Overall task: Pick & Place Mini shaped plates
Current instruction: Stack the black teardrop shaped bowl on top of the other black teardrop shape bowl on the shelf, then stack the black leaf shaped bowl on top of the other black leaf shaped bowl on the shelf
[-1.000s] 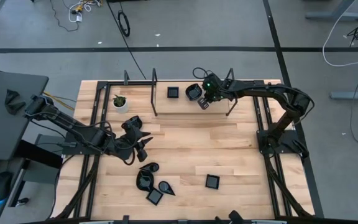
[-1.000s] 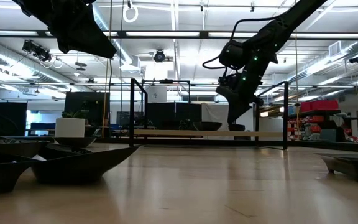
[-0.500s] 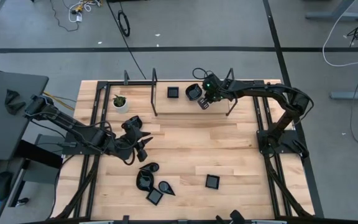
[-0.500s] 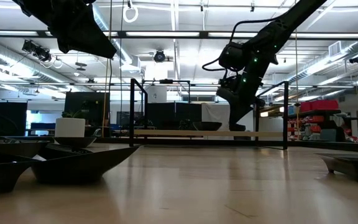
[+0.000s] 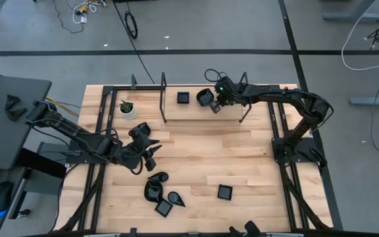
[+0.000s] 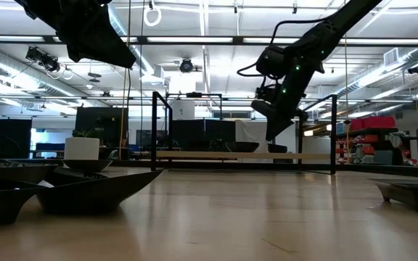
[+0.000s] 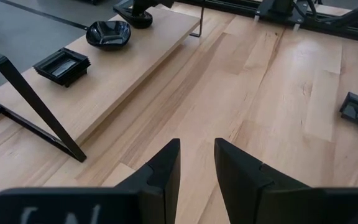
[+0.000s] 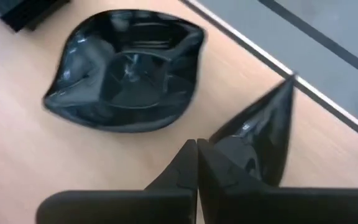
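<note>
Right jaws (image 8: 196,163) clenched empty beside rounded plate (image 8: 126,70) near shelf edge, left jaws (image 7: 196,163) parted over bare table (image 7: 278,87)

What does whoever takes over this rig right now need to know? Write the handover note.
Left gripper: open, empty, above the table's left middle.
Right gripper: shut, nothing held, over the raised shelf beside the rounded plate.
Plates: the rounded one, a teardrop one and a square plate sit on the shelf; a cluster of plates and a lone square plate lie on the near table.
Done: apparently three plates are placed.
Left: likely the near plates, cluster first, closest to the left gripper.
</note>
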{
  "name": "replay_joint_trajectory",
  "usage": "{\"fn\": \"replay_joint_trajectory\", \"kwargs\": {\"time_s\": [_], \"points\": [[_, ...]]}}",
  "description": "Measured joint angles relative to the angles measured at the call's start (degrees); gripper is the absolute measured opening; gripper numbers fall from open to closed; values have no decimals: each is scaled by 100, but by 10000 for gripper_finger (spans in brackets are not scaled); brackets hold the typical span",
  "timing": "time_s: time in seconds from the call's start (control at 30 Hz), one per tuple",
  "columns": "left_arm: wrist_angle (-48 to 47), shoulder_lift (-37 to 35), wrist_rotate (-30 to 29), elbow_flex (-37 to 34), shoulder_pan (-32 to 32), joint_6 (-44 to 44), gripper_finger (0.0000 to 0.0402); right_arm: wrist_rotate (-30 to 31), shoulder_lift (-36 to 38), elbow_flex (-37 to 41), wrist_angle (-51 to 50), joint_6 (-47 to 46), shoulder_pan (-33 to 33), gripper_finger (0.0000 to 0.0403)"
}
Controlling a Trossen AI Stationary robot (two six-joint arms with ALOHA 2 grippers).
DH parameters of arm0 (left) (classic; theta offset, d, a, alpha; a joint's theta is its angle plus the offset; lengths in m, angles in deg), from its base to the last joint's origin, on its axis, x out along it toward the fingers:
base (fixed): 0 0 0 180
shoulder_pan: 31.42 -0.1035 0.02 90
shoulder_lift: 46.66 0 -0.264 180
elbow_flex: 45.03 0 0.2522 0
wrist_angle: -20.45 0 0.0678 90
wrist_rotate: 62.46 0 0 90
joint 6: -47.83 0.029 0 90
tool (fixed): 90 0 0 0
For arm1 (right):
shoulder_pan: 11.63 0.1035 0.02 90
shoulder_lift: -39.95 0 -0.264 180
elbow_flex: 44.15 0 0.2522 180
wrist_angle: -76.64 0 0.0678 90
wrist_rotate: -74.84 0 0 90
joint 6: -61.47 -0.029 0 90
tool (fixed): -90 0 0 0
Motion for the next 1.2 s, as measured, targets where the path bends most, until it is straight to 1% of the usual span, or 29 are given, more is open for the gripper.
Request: {"fn": "replay_joint_trajectory", "kwargs": {"time_s": [0.1,0.23,0.53,0.8,1.03,1.2], "points": [[0,-2,0,0,-1,2,106,-7,0,0,-119,-77,-41,2],[0,0,0,0,-2,3,106,-166,-57,2,-313,-87,-74,2],[-4,0,0,0,0,-3,106,-165,-79,2,-211,-32,-79,2],[-4,-2,0,0,-2,0,106,370,-20,2,-169,-138,-76,2],[-4,-2,0,0,0,-4,106,439,-37,2,-341,-323,-97,2],[-4,0,0,0,0,-7,106,433,-177,2,-349,-322,-109,2]]}}
